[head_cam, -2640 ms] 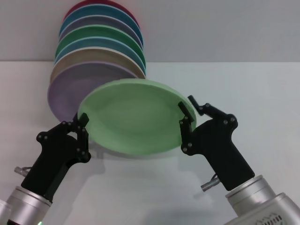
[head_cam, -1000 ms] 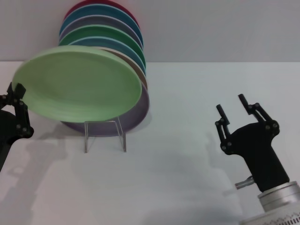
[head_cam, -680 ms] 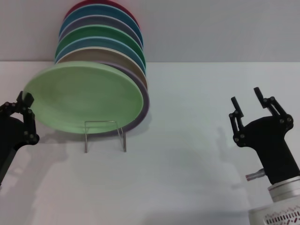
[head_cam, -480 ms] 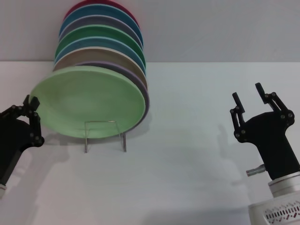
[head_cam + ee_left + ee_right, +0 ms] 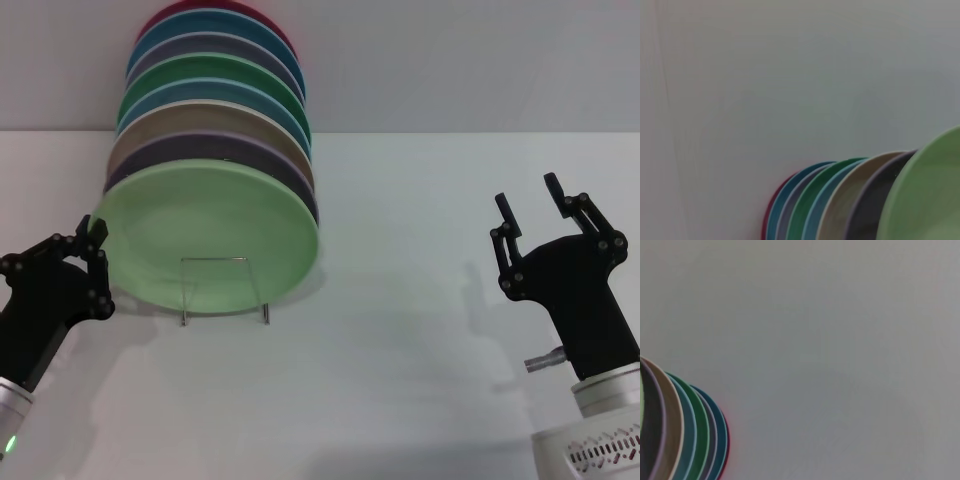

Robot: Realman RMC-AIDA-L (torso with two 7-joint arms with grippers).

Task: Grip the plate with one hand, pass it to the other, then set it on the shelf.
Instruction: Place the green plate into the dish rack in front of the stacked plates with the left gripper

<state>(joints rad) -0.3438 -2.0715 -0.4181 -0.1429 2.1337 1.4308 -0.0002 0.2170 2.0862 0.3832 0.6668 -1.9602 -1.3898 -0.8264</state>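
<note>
The pale mint-green plate [image 5: 210, 235] stands upright at the front of the row of plates, over the wire shelf [image 5: 215, 259], whose front loop shows in front of its lower part. My left gripper [image 5: 97, 240] is at the plate's left rim, one finger in front of the rim and the other hidden behind it, and looks shut on the plate. The plate's edge also shows in the left wrist view [image 5: 930, 200]. My right gripper [image 5: 528, 195] is open and empty, held up far to the right of the shelf.
Several plates [image 5: 215, 90] in purple, tan, teal, green, blue and red stand on edge behind the mint plate; they also show in the left wrist view [image 5: 840, 210] and the right wrist view [image 5: 685, 440]. The white table [image 5: 400, 330] spreads between the shelf and my right arm.
My right gripper let go of the plate and drew back to the right. My left gripper carried the plate left, then right and down against the front of the row on the shelf.
</note>
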